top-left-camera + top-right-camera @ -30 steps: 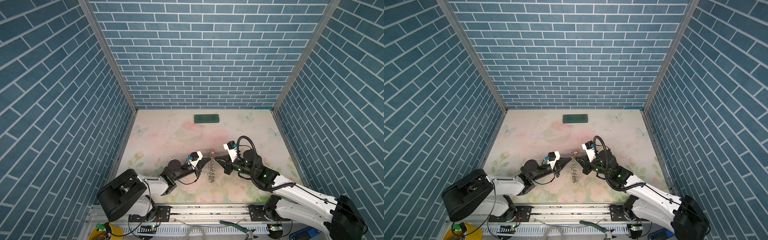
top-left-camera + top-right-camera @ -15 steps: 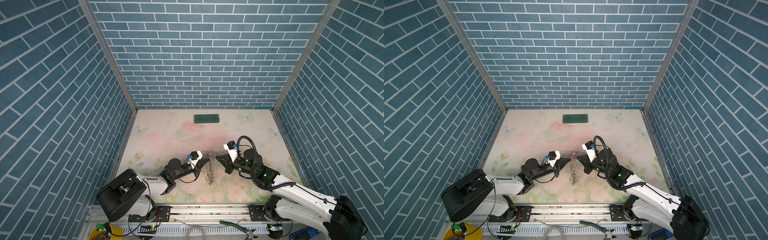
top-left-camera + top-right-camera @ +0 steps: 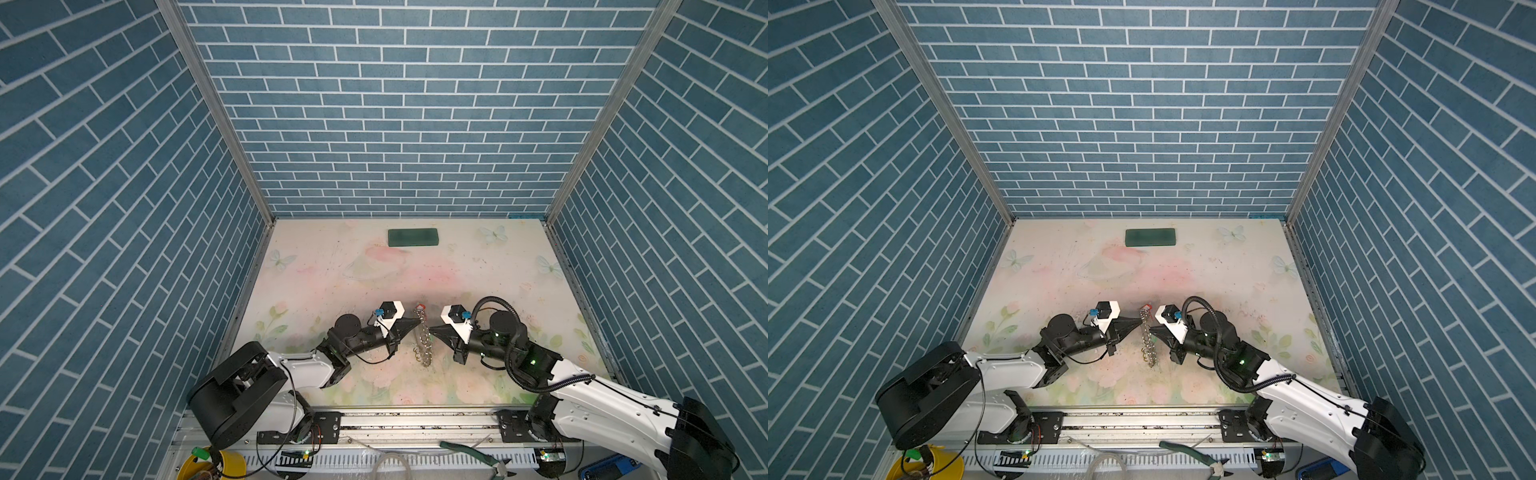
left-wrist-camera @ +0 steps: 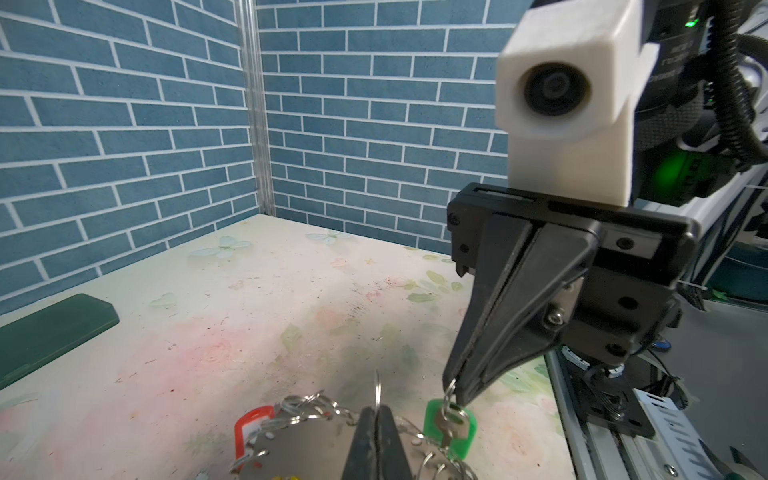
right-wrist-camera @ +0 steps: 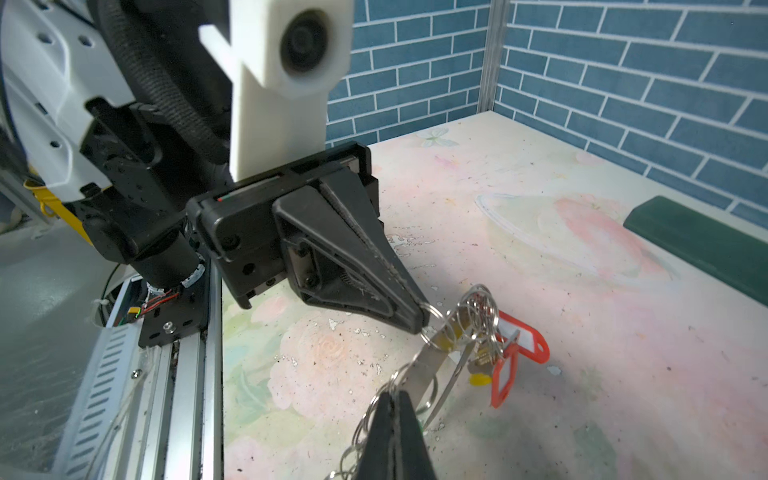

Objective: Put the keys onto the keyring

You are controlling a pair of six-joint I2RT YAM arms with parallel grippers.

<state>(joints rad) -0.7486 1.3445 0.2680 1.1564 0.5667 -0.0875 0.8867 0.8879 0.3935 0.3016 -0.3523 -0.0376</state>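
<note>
L gripper, black, jaws pressed together, nips a thin silver split ring standing up from the flat grey metal keyring w/ its fringe of small rings. R gripper, also black & closed, pinches the small ring of a silver key w/ green plastic tag; tag hangs right under its tips, just beside the keyring. Red plastic tag at keyring's opposite edge. Dark green rectangular block lies well apart on pale floral tabletop.

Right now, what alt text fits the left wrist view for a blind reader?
The shut right hand pinches the ring of a green-tagged key beside the keyring, while the shut left hand grips one of the keyring's split rings. A red tag lies against the keyring; a dark green block lies farther off.
</note>
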